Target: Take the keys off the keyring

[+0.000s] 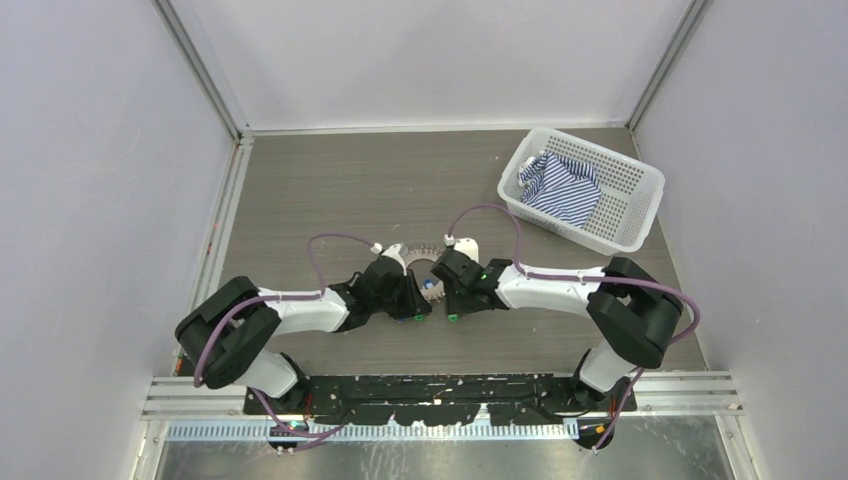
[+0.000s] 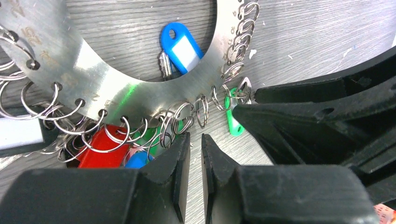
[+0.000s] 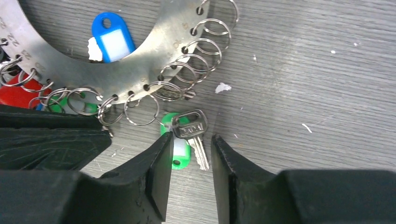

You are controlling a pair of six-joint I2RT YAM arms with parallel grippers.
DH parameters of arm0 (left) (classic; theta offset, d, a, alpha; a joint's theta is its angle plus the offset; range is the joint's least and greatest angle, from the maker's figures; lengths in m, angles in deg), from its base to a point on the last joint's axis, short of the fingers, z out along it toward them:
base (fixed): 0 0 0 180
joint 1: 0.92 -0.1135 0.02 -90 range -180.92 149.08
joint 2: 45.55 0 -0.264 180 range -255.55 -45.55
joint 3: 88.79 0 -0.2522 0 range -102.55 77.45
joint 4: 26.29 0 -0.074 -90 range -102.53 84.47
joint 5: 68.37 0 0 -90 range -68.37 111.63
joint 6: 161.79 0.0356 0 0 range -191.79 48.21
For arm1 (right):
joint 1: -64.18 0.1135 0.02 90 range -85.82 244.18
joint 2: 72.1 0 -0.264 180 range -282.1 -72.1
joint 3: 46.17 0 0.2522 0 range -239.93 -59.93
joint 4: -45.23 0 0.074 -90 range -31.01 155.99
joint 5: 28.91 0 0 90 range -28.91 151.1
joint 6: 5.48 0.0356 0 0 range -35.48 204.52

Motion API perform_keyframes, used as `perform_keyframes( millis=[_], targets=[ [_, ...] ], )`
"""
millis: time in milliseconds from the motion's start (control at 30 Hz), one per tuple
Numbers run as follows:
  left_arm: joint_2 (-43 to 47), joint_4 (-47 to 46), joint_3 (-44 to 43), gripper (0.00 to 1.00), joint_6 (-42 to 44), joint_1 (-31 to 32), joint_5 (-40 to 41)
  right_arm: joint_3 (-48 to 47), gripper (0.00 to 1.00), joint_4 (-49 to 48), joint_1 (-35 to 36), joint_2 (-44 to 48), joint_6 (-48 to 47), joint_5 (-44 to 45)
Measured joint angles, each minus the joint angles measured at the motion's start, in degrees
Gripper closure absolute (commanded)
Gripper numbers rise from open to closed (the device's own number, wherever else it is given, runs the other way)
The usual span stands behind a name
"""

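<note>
Two-arm workspace. The keyring, a flat steel plate ring with numbered holes along its rim, lies flat on the table between the two wrists. Small split rings hang from its outer edge.

- A blue-tagged key lies inside the keyring's open centre.
- A red tag lies among the split rings at the keyring's near rim, partly under them.
- A green tag and a silver key lie just outside the rim, joined by a split ring of their own.
- The left gripper points at the keyring's near rim. Its jaws are drawn almost together, leaving a narrow slit with nothing seen in it.
- The right gripper sits just outside the rim. Its jaws are spread, with the green tag and silver key in line with the gap; contact cannot be told.
- A white perforated basket holding a striped cloth stands well apart from the keyring, beyond the right arm.
</note>
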Motion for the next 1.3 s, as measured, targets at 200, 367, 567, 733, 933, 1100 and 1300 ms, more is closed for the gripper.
perform_keyframes(
  millis=[200, 367, 567, 733, 933, 1100, 1300],
  targets=[
    [1.6, 2.8, 0.0, 0.83, 0.7, -0.3, 1.3, 1.2, 0.71, -0.1, 0.0, 0.9, -1.1, 0.9],
    [3.6, 6.1, 0.0, 0.82, 2.3, -0.9, 2.3, 2.6, 0.69, 0.3, 0.0, 2.7, -2.5, 0.5],
    [5.1, 8.8, 0.0, 0.82, 4.3, -1.3, 3.2, 2.6, 0.64, -0.2, 0.0, 6.5, -6.3, -1.0],
    [5.2, 9.2, 0.0, 0.82, 5.0, -1.9, 3.2, 2.5, 0.69, -2.9, 0.0, 6.9, -10.0, -2.9],
    [5.4, 9.5, 0.0, 0.82, 6.0, -2.8, 3.1, 2.3, 0.72, -6.3, -1.0, 5.0, -12.9, -4.4],
    [5.7, 9.8, 0.0, 0.81, 6.1, -3.1, 3.1, 2.2, 0.73, -8.2, -1.8, 2.0, -14.0, -5.4],
    [6.0, 9.9, 0.0, 0.81, 6.3, -3.3, 3.0, 2.1, 0.72, -9.4, -1.9, 1.2, -15.0, -5.6]
  ],
)
